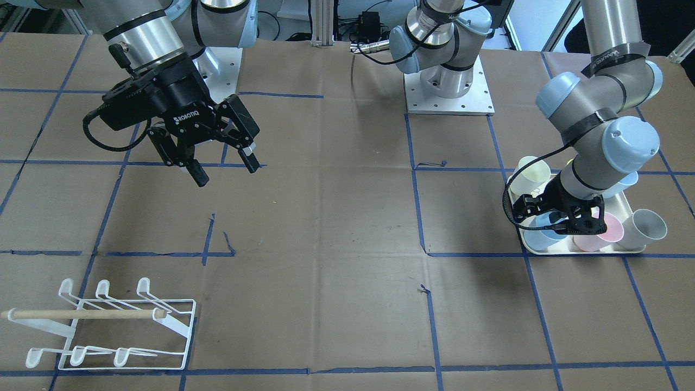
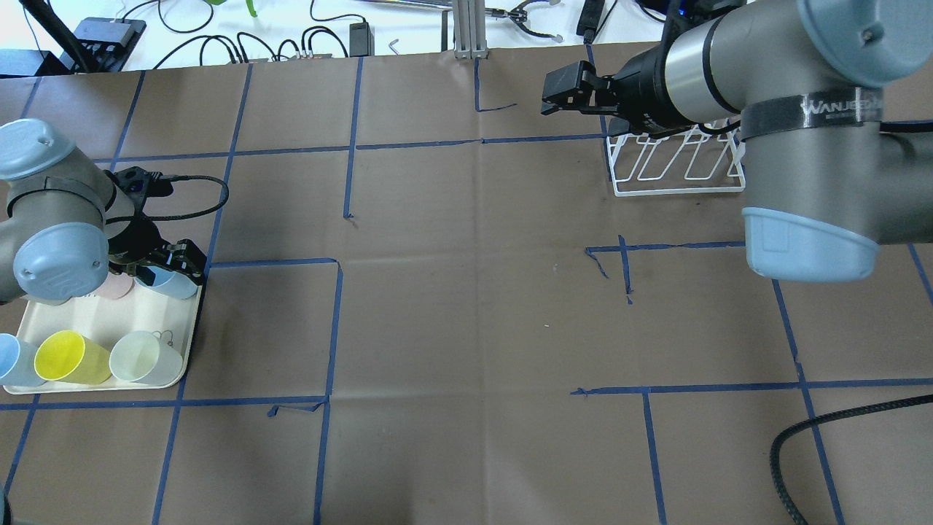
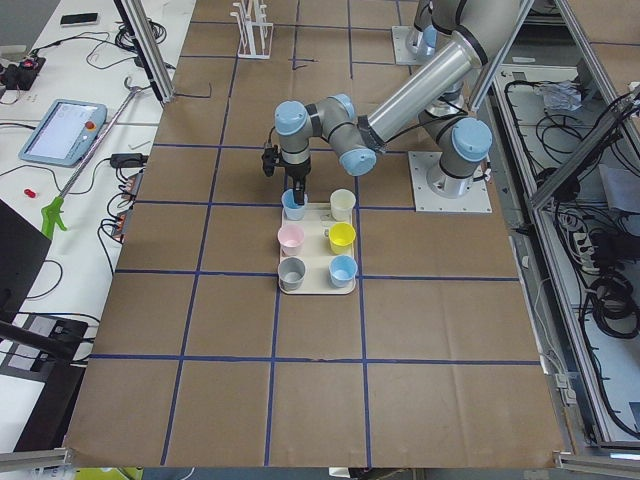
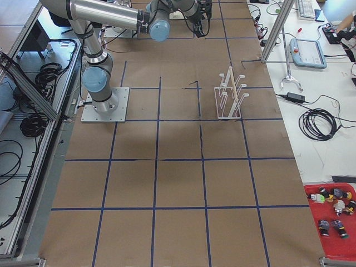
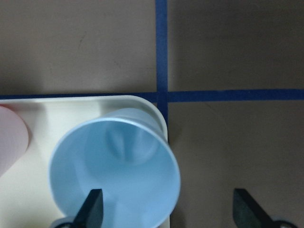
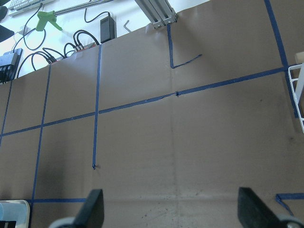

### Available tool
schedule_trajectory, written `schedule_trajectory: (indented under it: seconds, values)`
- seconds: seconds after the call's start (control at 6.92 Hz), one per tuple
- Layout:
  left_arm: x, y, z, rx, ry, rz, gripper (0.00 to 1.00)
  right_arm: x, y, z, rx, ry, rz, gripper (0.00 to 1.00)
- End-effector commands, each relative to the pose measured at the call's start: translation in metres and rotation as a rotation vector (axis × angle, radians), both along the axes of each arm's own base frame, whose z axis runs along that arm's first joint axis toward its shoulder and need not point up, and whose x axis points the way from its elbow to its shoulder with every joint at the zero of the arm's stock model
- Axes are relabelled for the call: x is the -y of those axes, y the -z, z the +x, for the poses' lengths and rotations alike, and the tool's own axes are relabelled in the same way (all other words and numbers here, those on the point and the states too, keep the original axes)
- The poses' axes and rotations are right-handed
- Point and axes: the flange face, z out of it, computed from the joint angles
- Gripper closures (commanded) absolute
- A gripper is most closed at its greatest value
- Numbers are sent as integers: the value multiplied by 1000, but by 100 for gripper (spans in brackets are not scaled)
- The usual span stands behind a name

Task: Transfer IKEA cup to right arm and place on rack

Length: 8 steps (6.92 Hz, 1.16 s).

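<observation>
A light blue cup (image 5: 118,171) stands upright in the corner of a cream tray (image 5: 71,114), also seen in the overhead view (image 2: 171,283). My left gripper (image 5: 168,211) is open and low over it, one finger inside the cup and the other outside, past the tray's edge; in the front view it (image 1: 564,220) covers the cup (image 1: 545,227). My right gripper (image 1: 225,163), marked ROBOTIQ, is open and empty, held above the table. In the overhead view it (image 2: 576,91) hangs near the white wire rack (image 2: 678,164). The rack (image 1: 108,326) carries a wooden rod.
The tray (image 2: 87,321) also holds a pink cup (image 1: 602,231), a grey cup (image 1: 646,225), a yellow cup (image 2: 69,357), a pale cup (image 2: 146,357) and another blue one (image 2: 11,361). Brown paper with blue tape lines covers the table between tray and rack.
</observation>
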Motion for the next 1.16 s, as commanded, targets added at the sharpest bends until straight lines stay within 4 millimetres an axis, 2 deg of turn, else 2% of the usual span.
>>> schedule_trajectory:
  seconds: [0.0,0.14,0.29,0.43,0.58,0.72,0.87,1.01]
  values:
    - [1,-6,1,5,-4,-8,75,0,1,0,2,2,2,0]
    - [1,-10,0,2,-3,-12,95,0,1,0,2,2,1,0]
    - [6,-16,2,3,-1,-25,100,1,-2,0,9,9,-36,0]
    - [11,-27,5,9,-3,-41,100,-4,6,0,65,89,-49,0]
    - [18,-46,7,8,-1,-40,100,-15,13,4,185,167,-93,0]
    - [24,-82,9,-4,0,-19,100,-27,17,7,297,218,-144,0]
    - [33,-128,12,-17,1,3,100,-37,20,10,404,272,-144,0]
    - [49,-165,12,-49,1,11,100,-43,18,11,498,339,-127,0]
